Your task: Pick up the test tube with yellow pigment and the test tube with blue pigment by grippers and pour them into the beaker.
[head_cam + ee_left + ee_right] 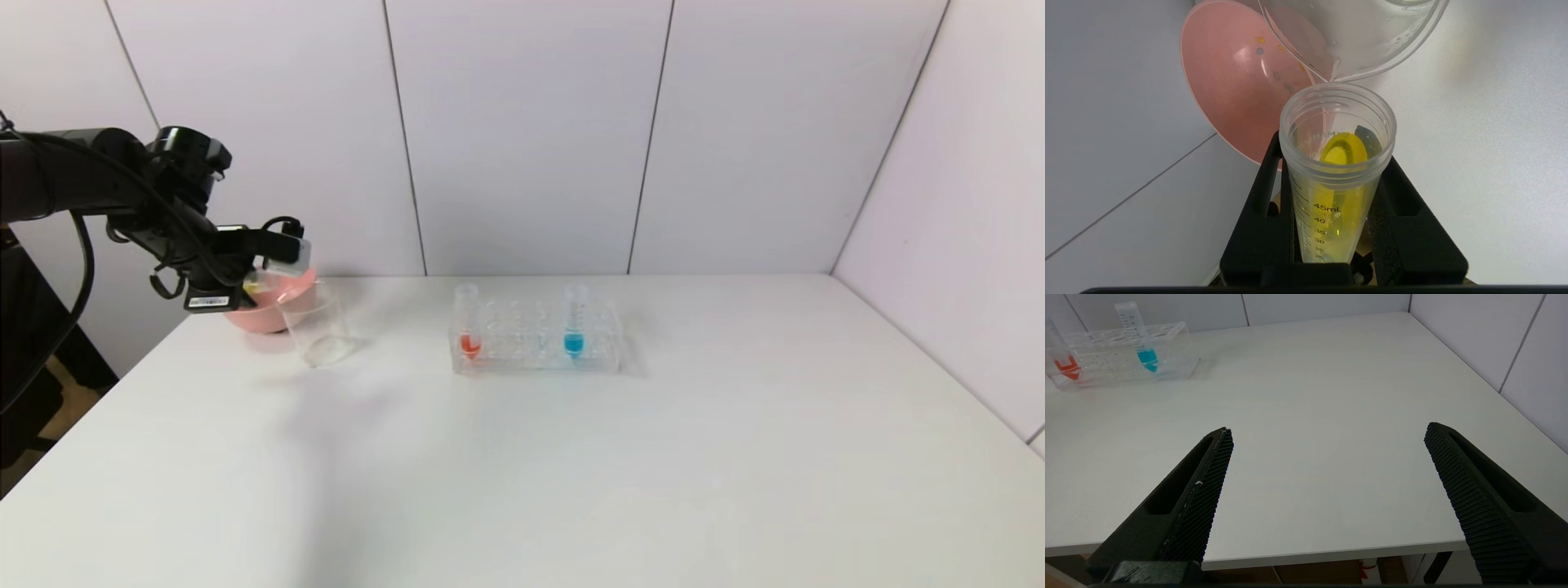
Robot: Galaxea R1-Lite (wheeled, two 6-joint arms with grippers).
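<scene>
- Yellow liquid lies along the inside of the slim clear graduated test tube with yellow pigment, which my left gripper has pinched between its two black tapered fingers, one on each side of the tube wall.
- In the left wrist view the tube's open threaded mouth sits right at the pouring lip of the small clear straight-sided beaker; I cannot tell if they touch.
- From the head view, my left gripper hangs over the far left of the white table, above the beaker, with the pink round bowl just behind it.
- Over in the clear many-holed tube rack, the test tube with blue pigment stands upright toward the right end, and a matching tube with red liquid stands at the left end, well apart from my left gripper.
- My right gripper is low at the near table edge, fingers spread wide, nothing between them, with the rack and blue tube far off.
</scene>
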